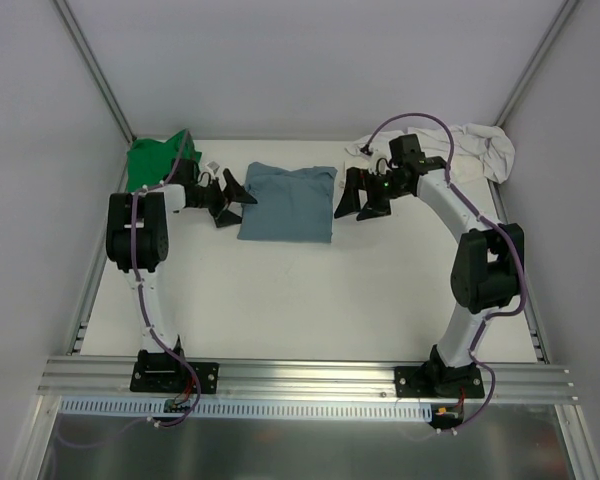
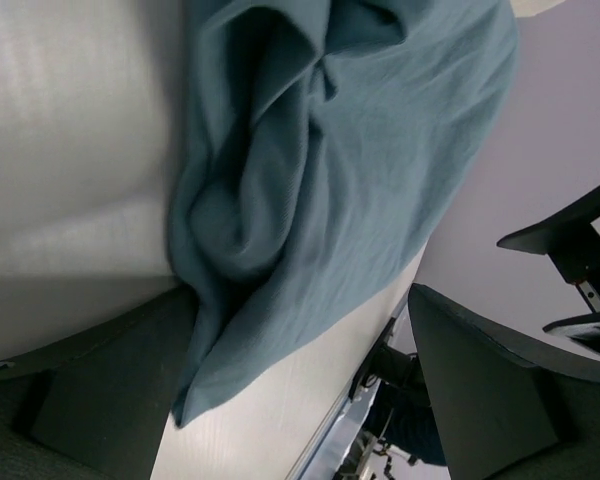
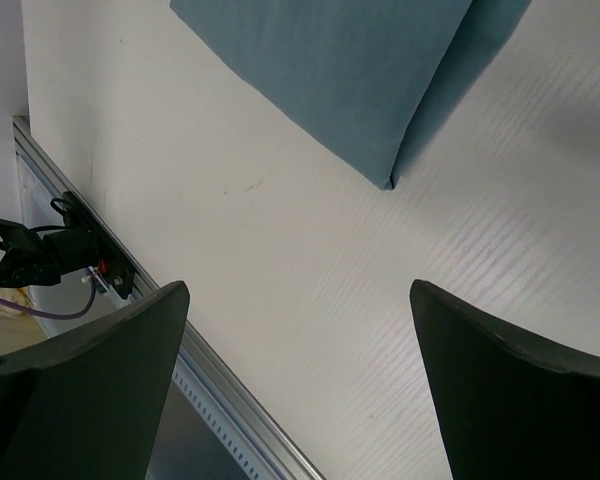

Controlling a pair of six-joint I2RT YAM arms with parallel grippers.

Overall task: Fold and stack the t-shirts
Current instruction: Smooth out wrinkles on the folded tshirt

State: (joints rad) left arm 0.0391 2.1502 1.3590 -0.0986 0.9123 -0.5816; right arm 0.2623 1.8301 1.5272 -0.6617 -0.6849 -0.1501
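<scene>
The slate-blue shirt (image 1: 288, 202) lay folded in the upper middle of the white surface (image 1: 280, 300), between the two arms. The left jaws stood wide apart just beside its left edge. In the left wrist view a bunched fold of the cloth came close to them. The right jaws were also apart, holding nothing, near its right edge. The green shirt (image 1: 158, 160) lay folded at upper left, and the cream shirt (image 1: 475, 150) crumpled at upper right.
</scene>
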